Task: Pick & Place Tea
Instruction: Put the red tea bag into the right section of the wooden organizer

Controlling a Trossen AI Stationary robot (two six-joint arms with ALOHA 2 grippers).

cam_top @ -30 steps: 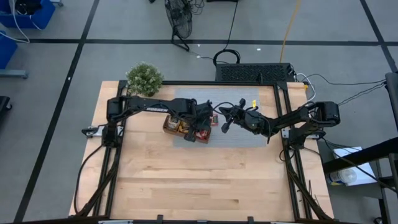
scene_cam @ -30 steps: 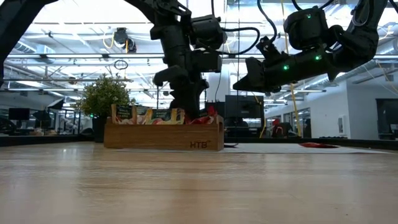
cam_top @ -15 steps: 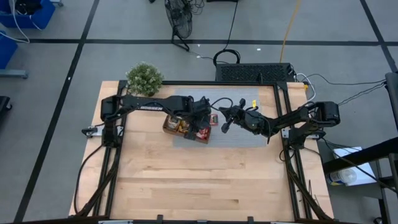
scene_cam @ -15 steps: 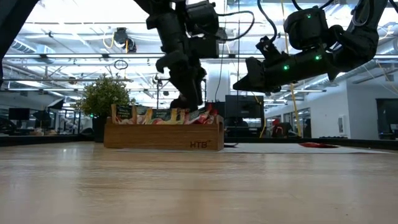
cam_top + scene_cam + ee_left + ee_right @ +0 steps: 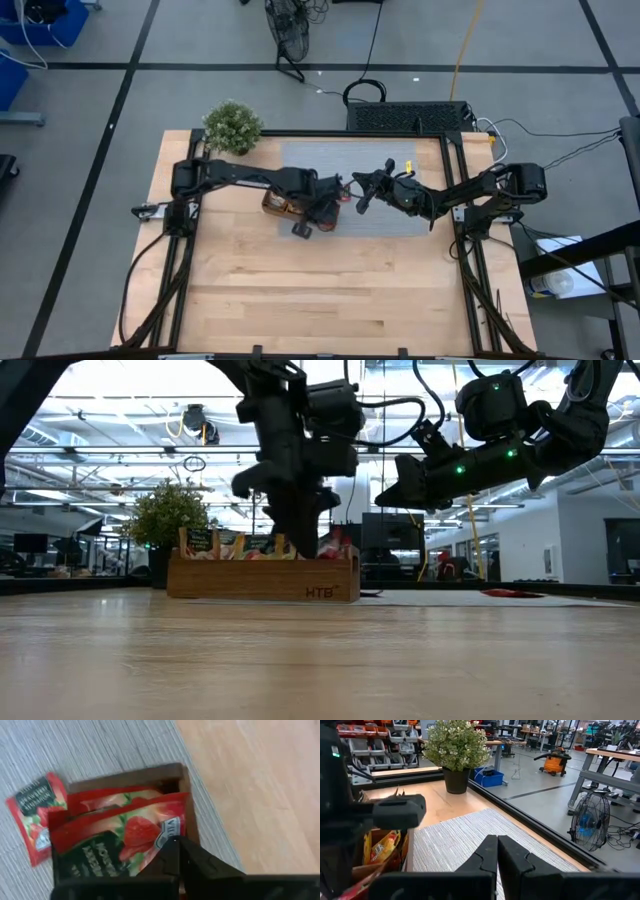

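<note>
Currently the left gripper (image 5: 322, 207) is lowered into the right-hand end compartment of the wooden tray (image 5: 262, 581), which stands at the near-left edge of the grey mat (image 5: 420, 222). In the left wrist view its fingers (image 5: 200, 861) meet in a narrow point with no gap visible, and no sachet can be seen pinched between them; they lie against the red sachets (image 5: 131, 827) standing packed in that compartment, close to the tray's near long side wall. One more red sachet (image 5: 34, 817) lies flat on the mat just outside the tray. Orange sachets (image 5: 379, 846) fill a neighbouring compartment.

The right gripper (image 5: 364, 188) hangs above the mat just beside the tray's end, clear of the surface in the low view, its fingers (image 5: 512, 856) pressed together on nothing. The two grippers are near each other, with little room between them.

The bare wooden table (image 5: 330, 290) in front of the tray is open. A potted plant (image 5: 232, 127) occupies the far-left corner.
</note>
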